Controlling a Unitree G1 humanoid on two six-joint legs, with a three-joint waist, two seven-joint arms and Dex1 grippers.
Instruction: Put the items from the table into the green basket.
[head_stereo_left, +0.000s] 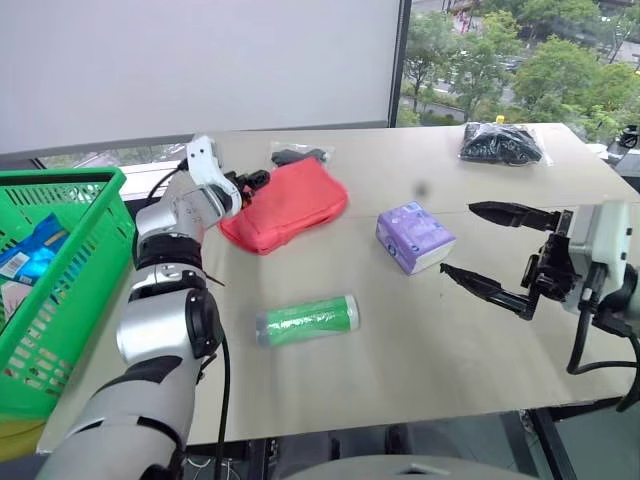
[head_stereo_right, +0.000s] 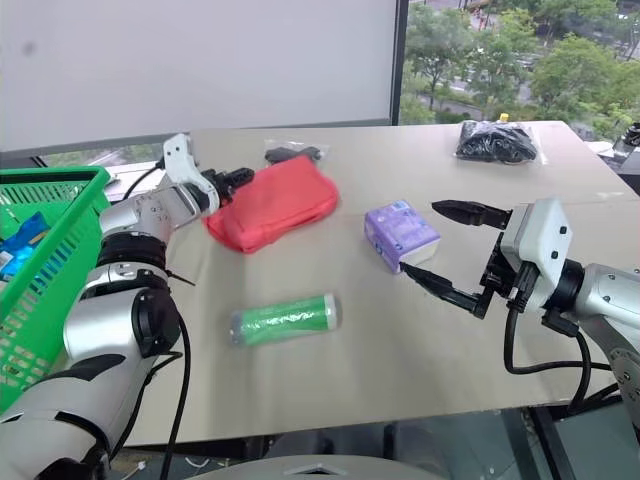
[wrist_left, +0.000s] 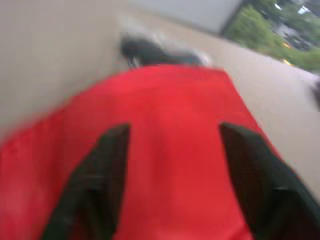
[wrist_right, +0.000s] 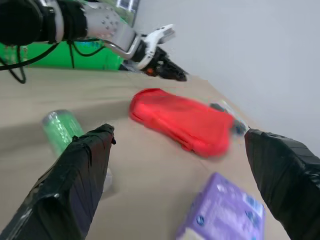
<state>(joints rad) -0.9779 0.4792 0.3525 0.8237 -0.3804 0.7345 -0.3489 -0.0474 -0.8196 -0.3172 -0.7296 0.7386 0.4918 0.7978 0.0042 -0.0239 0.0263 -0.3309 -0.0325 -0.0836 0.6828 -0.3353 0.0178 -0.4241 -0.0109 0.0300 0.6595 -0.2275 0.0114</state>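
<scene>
Five items are seen on the counter (head_stereo_left: 420, 330), so most of the task is judged to be left. A red pouch (head_stereo_left: 285, 205) lies toward the left, with a clear bag (head_stereo_left: 300, 155) of black objects touching its far edge. A green cylinder (head_stereo_left: 306, 320) lies on its side nearer the robot, and a purple packet (head_stereo_left: 413, 236) sits right of the pouch. A second bag (head_stereo_left: 500, 142) of black objects rests near the far right corner, well apart from the others.

The green basket (head_stereo_left: 70, 182) stands at the counter's left edge. Some packaged goods can be made out inside it through the lattice, but what they are cannot be told.

The left pincer (head_stereo_left: 255, 182) is placed at the pouch's left end with its fingers (wrist_left: 100, 180) spread to either side of the red fabric; no grip is judged to have been made. No item is taken to be in hand.

The right pincer (head_stereo_left: 478, 245) is held above the counter, just right of the packet, spread wide and pinching nothing.
</scene>
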